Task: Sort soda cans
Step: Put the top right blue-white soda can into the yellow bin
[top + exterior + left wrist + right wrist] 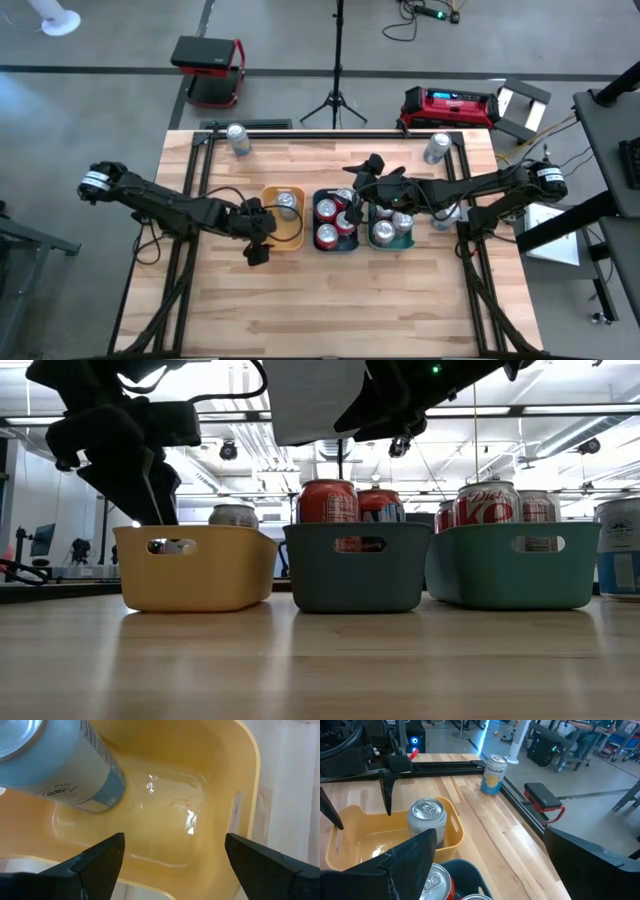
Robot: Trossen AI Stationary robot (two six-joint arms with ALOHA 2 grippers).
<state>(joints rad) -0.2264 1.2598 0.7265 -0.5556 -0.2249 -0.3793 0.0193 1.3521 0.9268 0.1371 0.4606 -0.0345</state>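
The left gripper (172, 862) is hanging with its jaws spread wide and empty over the rectangular yellow plastic tray (250, 775), the pale blue-and-silver soda can (65, 765) standing inside the tray just ahead of the fingertips (107, 852), off to one side of the gap and not between them; that spacing suggests a release, the can being left upright where its kind belongs. The right gripper (485, 865) is hovering with its jaws likewise apart and holding nothing, poised above the middle rectangular teal plastic tray (336, 245), where the red cylindrical soda cans (328, 210) are standing together, probably lining up for its next reach. Beyond its jaws the same lone can (426, 820) is showing in the yellow tray (452, 827), and farther out a yellow-labelled silver can (494, 774) is waiting unsorted near the table's black edge rail (520, 802). To the outer side of the right gripper, the silver-grey cans (385, 232) are crowding the green tray (400, 243), and another loose can (437, 148) is standing apart on the wooden table (330, 310), so sorting looks unfinished.
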